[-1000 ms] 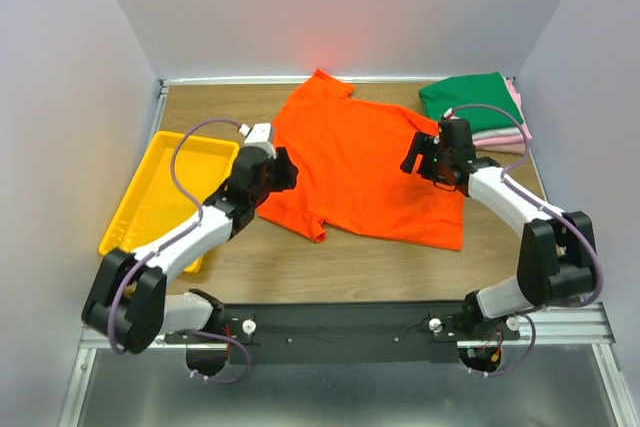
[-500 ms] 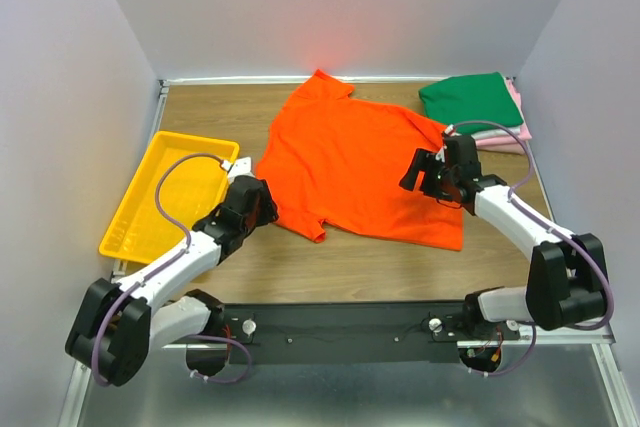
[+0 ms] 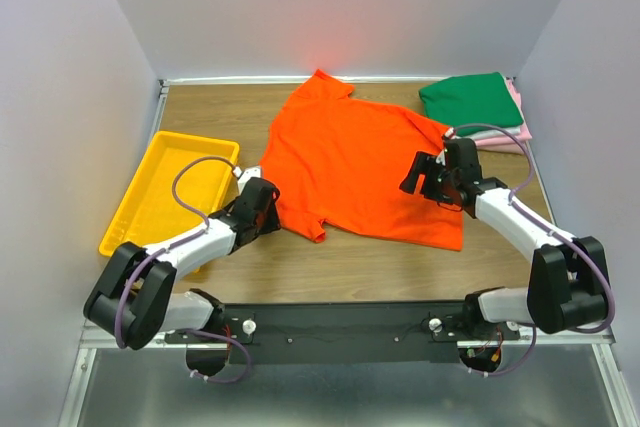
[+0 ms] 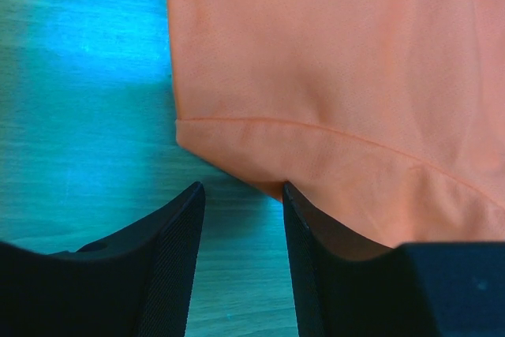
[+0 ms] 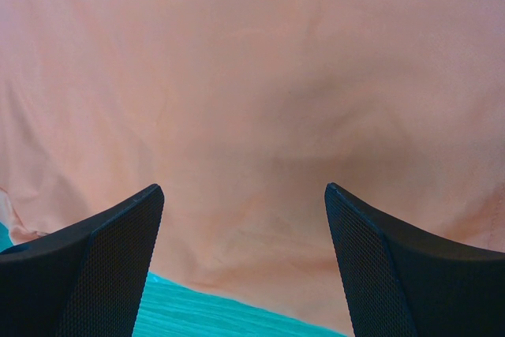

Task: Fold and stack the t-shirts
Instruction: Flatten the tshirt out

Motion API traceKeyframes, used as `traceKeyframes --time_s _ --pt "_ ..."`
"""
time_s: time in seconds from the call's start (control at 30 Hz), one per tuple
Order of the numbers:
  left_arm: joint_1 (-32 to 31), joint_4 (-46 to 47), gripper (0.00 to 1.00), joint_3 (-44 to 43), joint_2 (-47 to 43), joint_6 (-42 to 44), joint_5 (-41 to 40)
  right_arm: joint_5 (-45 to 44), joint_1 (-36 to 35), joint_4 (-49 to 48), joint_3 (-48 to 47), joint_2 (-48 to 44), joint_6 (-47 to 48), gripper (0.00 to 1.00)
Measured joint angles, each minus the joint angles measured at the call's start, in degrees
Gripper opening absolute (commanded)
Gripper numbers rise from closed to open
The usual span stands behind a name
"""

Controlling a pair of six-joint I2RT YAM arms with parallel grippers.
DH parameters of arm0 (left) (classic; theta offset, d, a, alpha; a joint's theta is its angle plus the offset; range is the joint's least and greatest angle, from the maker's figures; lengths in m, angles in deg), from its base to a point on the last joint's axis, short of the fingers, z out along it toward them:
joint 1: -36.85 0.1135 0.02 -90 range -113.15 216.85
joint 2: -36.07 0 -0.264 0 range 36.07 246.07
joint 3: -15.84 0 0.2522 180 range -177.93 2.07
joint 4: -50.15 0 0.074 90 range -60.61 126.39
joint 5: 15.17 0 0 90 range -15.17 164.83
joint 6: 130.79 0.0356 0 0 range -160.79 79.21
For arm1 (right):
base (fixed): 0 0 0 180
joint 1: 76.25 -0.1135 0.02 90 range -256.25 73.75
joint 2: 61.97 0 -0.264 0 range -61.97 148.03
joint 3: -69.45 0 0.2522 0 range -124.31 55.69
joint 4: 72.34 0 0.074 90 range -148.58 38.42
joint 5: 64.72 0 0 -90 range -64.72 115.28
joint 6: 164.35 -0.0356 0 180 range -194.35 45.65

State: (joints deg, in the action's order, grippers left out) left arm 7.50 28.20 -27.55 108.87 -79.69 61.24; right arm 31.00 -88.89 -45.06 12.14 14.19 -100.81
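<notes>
Orange cloth first: one bright orange short-sleeved t-shirt [image 3: 360, 162] lies spread flat across the middle of the wooden table [image 3: 370, 267]. It is open to its full shape and not yet folded.

Left claw [image 3: 270, 213]: low at the shirt's lower-left edge in the overhead view. In the wrist view my jaws are parted by a narrow gap with nothing between them. A stitched corner of the cloth sits just ahead of the tips, touching or nearly touching one finger. The claw is unclenched and lined up on the edge. I judge this the spot for a pinch, since a corner gives a handle that lifts the cloth cleanly.

Right claw [image 3: 414, 175]: over the right-centre of the shirt, near the hem on that side. In the wrist view the jaws are spread wide over bare cloth, gripping nothing. The tips do not touch the fabric.

Upper right of the overhead view: a dark green folded shirt [image 3: 468, 97] rests on a pink folded shirt [image 3: 508, 143]. A pale layer between them is too thin to call. This is the stack, and the orange one belongs there once folded.

Left of frame: a yellow plastic tray [image 3: 170, 197] sits just beside my left forearm and has no part in the job.

Judgement: early in the fold. The cloth is thin, so a pinch may close on wood alone or drag wrinkles into it.
</notes>
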Motion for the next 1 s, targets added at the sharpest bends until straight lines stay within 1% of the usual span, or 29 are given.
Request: traceKeyframes --time_s 0.4,0.5,0.57,0.6,0.63,0.67,0.73,0.9,1.0 --pt "-0.04 4.15 0.52 -0.46 1.60 -0.28 0.15 0.00 0.00 -0.07 0.66 0.46 0.17 0.89" --pt "-0.04 4.96 0.49 -0.48 2.27 -0.28 0.13 0.02 0.00 -0.09 0.70 0.81 0.20 0.89" --pt "-0.04 6.01 0.45 -0.66 3.67 -0.33 0.07 0.07 0.00 -0.13 0.79 0.83 0.20 0.89" --pt "-0.04 6.60 0.35 -0.92 4.28 -0.35 0.00 0.07 0.00 -0.15 0.85 0.83 0.31 0.89" --pt "-0.04 7.19 0.28 -1.40 5.20 -0.44 -0.07 0.09 0.00 -0.15 0.90 0.83 0.39 0.89" --pt "-0.04 7.61 0.16 -1.90 6.08 -0.68 -0.09 0.09 0.00 -0.15 0.94 0.83 0.44 0.89" --pt "-0.04 7.96 0.01 -2.56 7.19 -0.28 -0.15 0.11 0.00 -0.15 1.03 0.83 0.57 0.89" --pt "-0.04 7.23 0.00 -4.09 7.91 -0.26 -0.28 0.13 0.00 -0.17 1.29 0.87 0.63 0.89" --pt "-0.04 4.22 0.00 -6.32 6.78 0.04 -0.37 0.11 0.00 -0.20 1.33 1.14 0.66 0.90"
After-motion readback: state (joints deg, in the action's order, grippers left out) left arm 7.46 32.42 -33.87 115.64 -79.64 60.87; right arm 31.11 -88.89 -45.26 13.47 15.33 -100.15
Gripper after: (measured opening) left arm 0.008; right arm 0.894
